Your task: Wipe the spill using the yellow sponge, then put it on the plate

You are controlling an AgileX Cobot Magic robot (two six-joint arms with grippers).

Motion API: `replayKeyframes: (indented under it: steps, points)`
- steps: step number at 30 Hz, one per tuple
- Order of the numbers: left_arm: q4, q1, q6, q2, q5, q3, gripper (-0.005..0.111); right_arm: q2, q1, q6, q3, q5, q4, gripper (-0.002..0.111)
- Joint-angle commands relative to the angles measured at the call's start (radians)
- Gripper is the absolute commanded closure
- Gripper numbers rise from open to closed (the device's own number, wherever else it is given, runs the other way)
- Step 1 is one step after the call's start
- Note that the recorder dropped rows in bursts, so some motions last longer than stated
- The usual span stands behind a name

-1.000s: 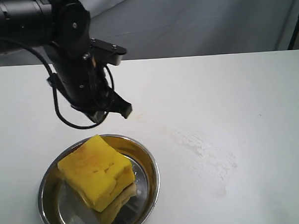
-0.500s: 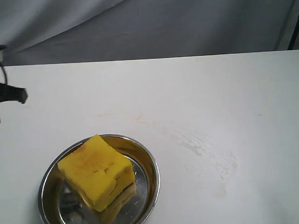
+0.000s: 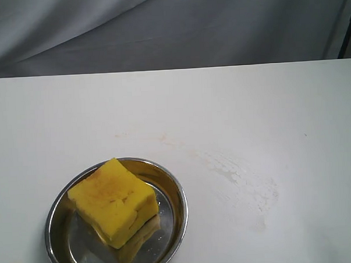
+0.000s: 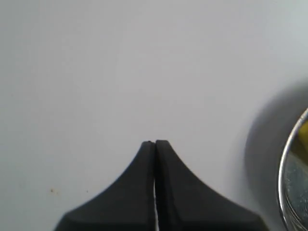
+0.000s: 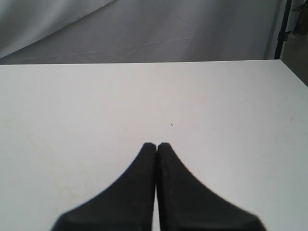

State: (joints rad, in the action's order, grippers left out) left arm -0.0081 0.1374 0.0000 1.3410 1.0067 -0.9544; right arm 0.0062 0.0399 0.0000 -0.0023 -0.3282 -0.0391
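On plate (image 3: 182,208), yellow sponge (image 3: 111,201), near left hand (image 4: 155,143)

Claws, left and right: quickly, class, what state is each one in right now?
Left claw: closed, holding nothing.
Right claw: closed, holding nothing.

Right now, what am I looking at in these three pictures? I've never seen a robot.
It is a robot with two arms, each ending in a pincer-like tool. The wide picture comes from a camera off the arms: a white table with a yellow sponge lying in a shiny steel plate. The other two come from wrist cameras, looking past the black tips. The left tool and right tool are both closed and hold nothing. Neither arm shows in the wide picture.
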Motion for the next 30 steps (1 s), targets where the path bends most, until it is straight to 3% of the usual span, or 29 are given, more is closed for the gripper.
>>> replayKeyframes:
  steps: [1,6,13,30]
  points:
    - [-0.016,-0.075,0.031,-0.123,-0.054,0.072,0.107,-0.006,-0.002,0.0,0.002,0.003,0.004,0.108]
    - [-0.016,-0.13,0.031,-0.283,-0.143,0.183,0.107,-0.006,-0.002,0.0,0.002,0.003,0.004,0.108]
    - [-0.046,-0.13,0.031,-0.542,-0.211,0.29,0.107,-0.006,-0.002,0.0,0.002,0.003,0.004,0.108]
    - [-0.085,-0.13,0.026,-1.167,-0.199,0.3,0.107,-0.006,-0.002,0.0,0.002,0.003,0.004,0.108]
